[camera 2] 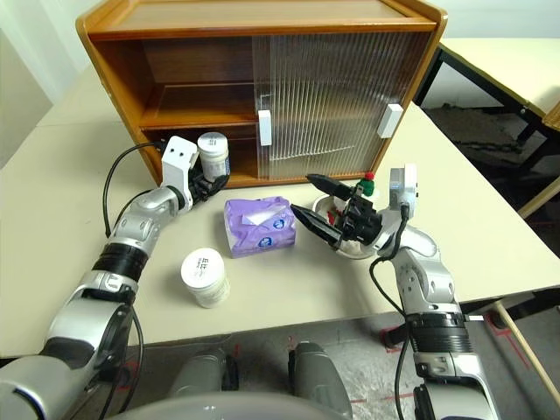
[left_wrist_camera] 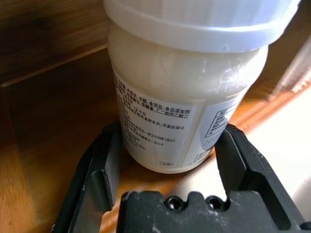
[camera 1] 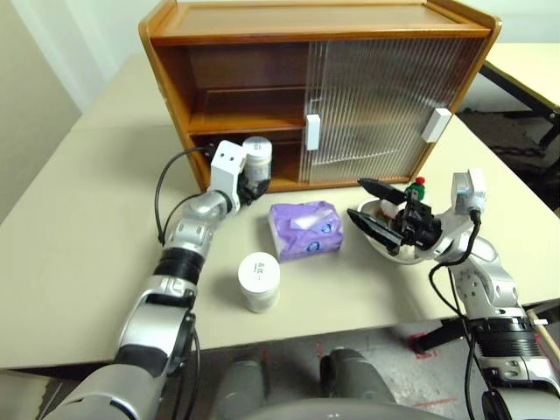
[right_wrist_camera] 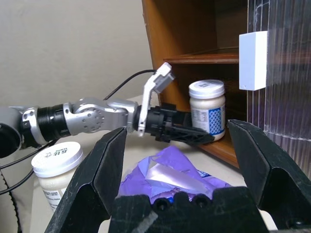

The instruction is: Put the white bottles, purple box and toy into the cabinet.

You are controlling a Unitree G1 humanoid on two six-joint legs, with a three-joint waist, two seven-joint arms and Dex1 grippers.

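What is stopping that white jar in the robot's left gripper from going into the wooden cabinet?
Nothing visible. The left gripper holds the white bottle at the open left side of the cabinet, over the bottom shelf's front edge. Both sliding doors are pushed to the right, leaving that opening clear.

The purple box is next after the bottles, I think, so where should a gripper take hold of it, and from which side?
Grip the purple box across its two long sides, coming down from above. It lies flat on the table, and its soft, crinkled top looks a poor hold.
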